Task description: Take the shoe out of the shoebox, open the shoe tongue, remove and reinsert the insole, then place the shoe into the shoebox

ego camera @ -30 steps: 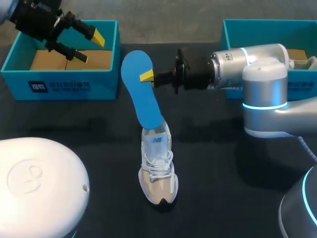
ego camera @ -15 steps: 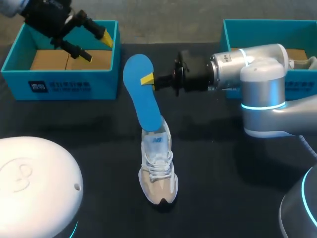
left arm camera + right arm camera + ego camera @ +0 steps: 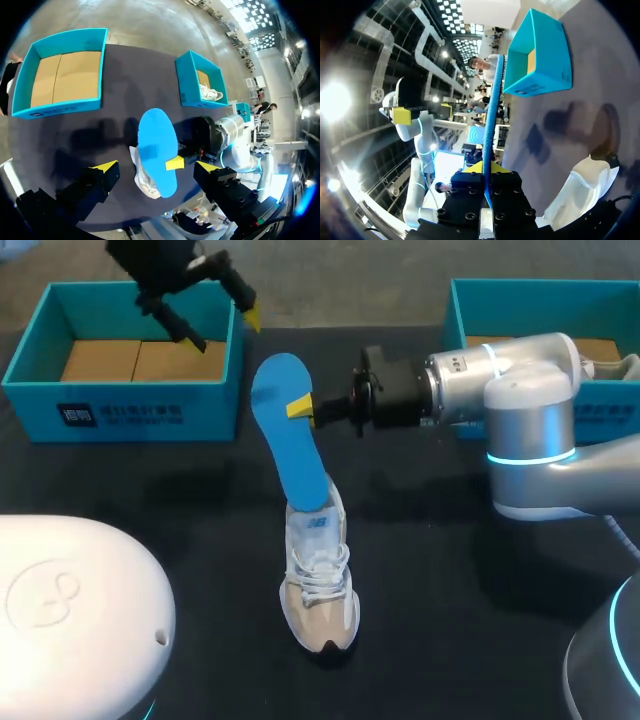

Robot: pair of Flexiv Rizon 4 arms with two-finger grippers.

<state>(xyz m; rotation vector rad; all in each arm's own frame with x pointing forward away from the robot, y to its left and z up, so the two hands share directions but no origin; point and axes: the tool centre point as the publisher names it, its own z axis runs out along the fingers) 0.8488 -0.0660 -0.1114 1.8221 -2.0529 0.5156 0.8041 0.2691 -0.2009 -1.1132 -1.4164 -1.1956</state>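
Dark table (image 3: 450,570); right hand (image 3: 300,407) clamps insole (image 3: 290,455) edge; left hand (image 3: 222,328) well apart.

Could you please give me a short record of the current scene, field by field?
shoe: sole down, outside both boxes
insole: blue, lower end in the shoe, upper end raised
right gripper: shut on the insole's upper part
left gripper: open, empty, above the left shoebox's right wall
left shoebox: no shoe inside
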